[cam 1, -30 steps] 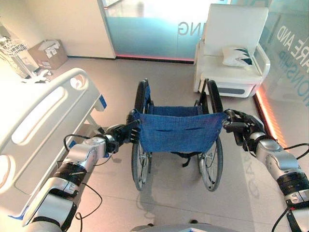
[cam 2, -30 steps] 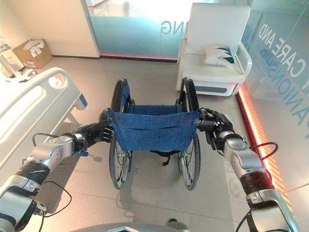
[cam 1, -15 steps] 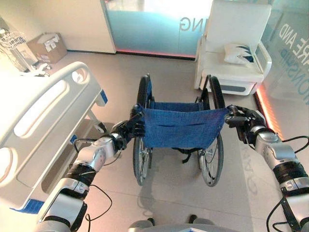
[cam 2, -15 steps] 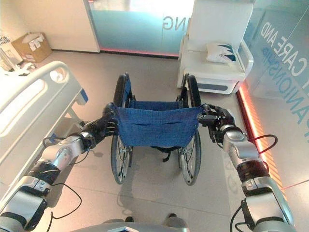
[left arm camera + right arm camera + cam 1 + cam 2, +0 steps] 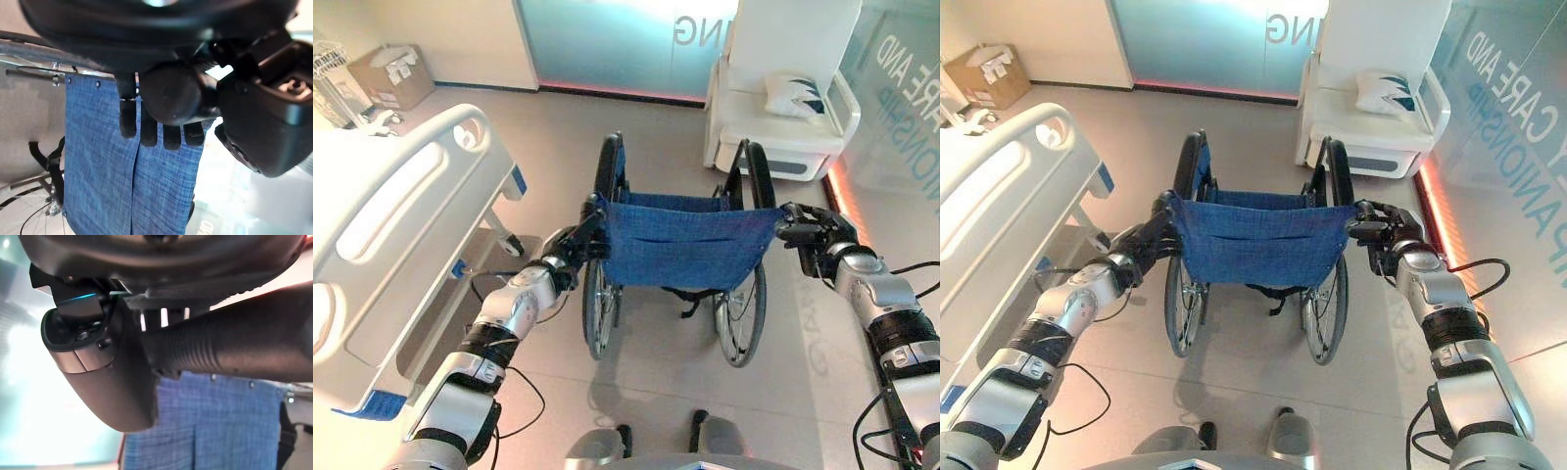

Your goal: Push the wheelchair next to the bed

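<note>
While the bed (image 5: 382, 225) lies along the left, the wheelchair (image 5: 680, 245) stands just beside its foot end, its blue backrest facing the camera. The left hand (image 5: 570, 250) has its fingers curled round the left push handle; the right hand (image 5: 813, 233) wraps the ribbed right handle. A white armchair (image 5: 783, 88) stands beyond.

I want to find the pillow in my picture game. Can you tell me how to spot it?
Look past the blue fabric-backed wheelchair to the white armchair standing against the frosted glass wall. On the chair's seat, leaning in the corner by one armrest, lies a small white cushion with dark blue-green leaf shapes. It is the one soft, patterned thing on that plain white chair.
</note>
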Controlling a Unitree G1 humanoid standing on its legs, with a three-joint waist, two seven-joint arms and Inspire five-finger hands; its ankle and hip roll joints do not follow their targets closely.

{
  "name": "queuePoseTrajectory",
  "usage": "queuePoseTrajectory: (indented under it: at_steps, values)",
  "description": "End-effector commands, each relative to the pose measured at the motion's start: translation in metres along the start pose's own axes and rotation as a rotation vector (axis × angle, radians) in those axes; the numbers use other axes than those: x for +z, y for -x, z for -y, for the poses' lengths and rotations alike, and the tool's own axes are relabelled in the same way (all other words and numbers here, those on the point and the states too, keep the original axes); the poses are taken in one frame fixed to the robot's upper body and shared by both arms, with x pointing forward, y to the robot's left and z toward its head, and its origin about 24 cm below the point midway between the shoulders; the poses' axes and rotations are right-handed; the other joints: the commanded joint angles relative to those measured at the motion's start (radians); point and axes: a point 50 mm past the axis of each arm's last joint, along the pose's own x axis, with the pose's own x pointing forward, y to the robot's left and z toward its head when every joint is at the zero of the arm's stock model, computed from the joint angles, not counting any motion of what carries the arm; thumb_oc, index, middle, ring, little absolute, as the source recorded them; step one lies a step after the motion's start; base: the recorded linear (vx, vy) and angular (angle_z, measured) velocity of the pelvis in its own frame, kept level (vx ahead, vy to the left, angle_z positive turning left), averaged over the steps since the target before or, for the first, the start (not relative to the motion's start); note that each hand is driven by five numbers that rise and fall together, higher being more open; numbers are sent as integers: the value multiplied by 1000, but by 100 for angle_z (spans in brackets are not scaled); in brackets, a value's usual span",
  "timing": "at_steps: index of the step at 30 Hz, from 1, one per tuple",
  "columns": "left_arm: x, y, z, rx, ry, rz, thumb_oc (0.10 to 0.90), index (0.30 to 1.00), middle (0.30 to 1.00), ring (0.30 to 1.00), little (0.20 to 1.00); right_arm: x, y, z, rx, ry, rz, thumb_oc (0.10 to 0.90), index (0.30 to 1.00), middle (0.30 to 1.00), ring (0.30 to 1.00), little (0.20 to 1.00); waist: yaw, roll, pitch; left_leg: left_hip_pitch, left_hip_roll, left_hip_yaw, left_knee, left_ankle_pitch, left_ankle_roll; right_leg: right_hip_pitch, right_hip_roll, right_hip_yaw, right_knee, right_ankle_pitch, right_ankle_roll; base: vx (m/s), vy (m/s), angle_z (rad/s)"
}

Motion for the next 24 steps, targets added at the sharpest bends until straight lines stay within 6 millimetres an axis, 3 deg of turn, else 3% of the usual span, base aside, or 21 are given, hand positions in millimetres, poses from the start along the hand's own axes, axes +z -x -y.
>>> queuePoseTrajectory:
  at_steps: [1,4,5,7,8,9,10,12,14,17,18,20,21,22,24]
  values:
    - [25,-7,23,-54,-47,115,400,300,300,300,300,42,-6,-16,112,55,106,400,300,300,300,300,14,-26,-68,99,-63,127,40,-190,-17,-73,-38,-12,-57,213,19,169,-277,48]
    - [28,-7,20,-22,-9,128,400,300,300,300,300,48,-8,-17,131,76,94,400,300,300,300,300,9,-23,-93,109,-24,138,91,-197,-51,-62,-14,-8,-10,141,4,241,-397,65]
    - [30,-6,16,10,15,138,400,300,300,300,300,49,-8,-25,159,88,98,400,300,300,300,300,2,-12,-103,112,14,143,168,-145,-84,-50,14,-10,8,101,-26,224,-339,52]
    - [30,-5,13,25,26,141,400,300,300,300,300,50,-8,-27,172,99,102,400,300,300,300,300,-2,-11,-113,98,25,144,230,-80,-104,-42,27,-15,10,83,-48,204,-317,21]
    - [30,-4,9,37,43,152,400,300,300,300,300,52,-7,-29,176,121,113,400,300,300,300,300,-3,-12,-119,48,34,151,370,15,-129,-10,53,-16,5,49,-89,180,-289,-1]
    - [30,-4,9,37,46,153,400,300,300,300,300,52,-6,-29,176,125,116,400,300,300,300,300,-4,-11,-120,33,36,150,396,24,-133,-6,58,-19,4,44,-96,251,-406,5]
    - [31,-3,8,34,67,166,400,300,300,300,300,53,-6,-28,167,147,129,400,300,300,300,300,-3,-20,-114,-67,43,174,610,60,-150,42,74,-28,-3,8,-136,183,-282,27]
    - [31,-2,8,25,79,175,400,300,300,300,300,53,-5,-27,152,147,136,400,300,300,300,300,-3,-26,-112,-125,59,191,678,85,-156,62,77,-41,0,-13,-155,194,-229,27]
    - [33,-3,12,8,84,186,400,300,300,300,300,54,-5,-26,122,134,140,400,300,300,300,300,9,-25,-93,-188,77,211,619,55,-132,101,87,-51,12,-42,-162,262,-127,0]
    - [36,-4,11,-6,86,194,400,300,300,300,300,58,-7,-25,88,129,145,400,300,300,300,300,24,-11,-70,-177,90,255,395,57,-113,145,118,-46,28,-83,-157,311,-62,19]
    - [35,-5,10,-18,84,192,400,300,300,300,300,59,-8,-23,69,124,146,400,300,300,300,300,38,3,-63,-194,96,298,233,103,-123,180,153,-52,21,-98,-158,331,-44,5]
    - [35,-5,12,-26,81,192,400,300,300,300,300,59,-8,-21,59,121,146,400,300,300,300,300,53,12,-60,-220,87,321,131,142,-133,212,177,-56,11,-108,-157,410,-36,27]
    - [31,-5,14,-34,82,190,400,300,300,300,300,56,-8,-19,55,120,146,400,300,300,300,300,69,21,-59,-245,83,345,-3,209,-148,264,202,-56,-5,-128,-154,538,-20,33]
    - [29,-4,14,-38,82,192,400,300,300,300,300,54,-7,-16,54,121,150,400,300,300,300,300,79,32,-65,-278,101,366,-74,249,-155,296,223,-56,-19,-137,-155,563,-12,16]
    - [25,-1,15,-45,90,189,400,300,300,300,300,48,-6,-10,56,129,150,400,300,300,300,300,98,23,-69,-294,91,364,-134,288,-161,342,222,-54,-30,-165,-150,473,-9,-15]
